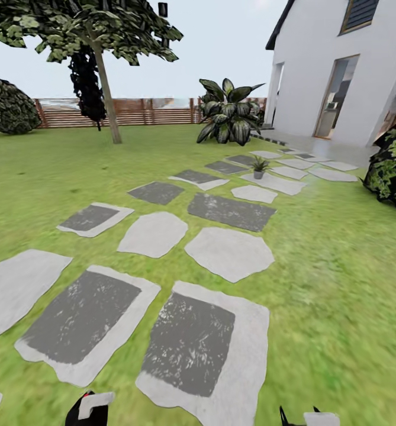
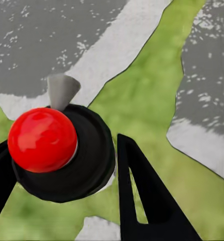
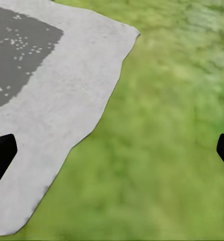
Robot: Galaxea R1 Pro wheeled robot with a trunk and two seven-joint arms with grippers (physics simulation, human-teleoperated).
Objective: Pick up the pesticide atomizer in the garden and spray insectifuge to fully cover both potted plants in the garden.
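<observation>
Most of the head view is green lawn (image 1: 340,266) crossed by a path of flat grey stepping stones (image 1: 230,253), with a white house (image 1: 316,71) at the far right (its roof and right side cut off by the frame). A brown slatted fence (image 1: 150,111) closes the back, partly hidden by a leafy tree (image 1: 103,65) and a round dark bush (image 1: 8,106). Beside the path's far end stands a big broad-leaved plant (image 1: 228,112). One small potted plant (image 1: 258,167) sits on a far stone, its spiky green leaves showing above a grey pot.

At the bottom edge only the tips of the left claw (image 1: 91,408) and right claw (image 1: 307,419) show. In its wrist view the left claw (image 2: 67,165) has dark fingers set apart either side of a black disc with a glossy red ball (image 2: 41,139); whether they touch it is unclear. The right claw (image 3: 112,150) is spread wide over grass and stone edge.
</observation>
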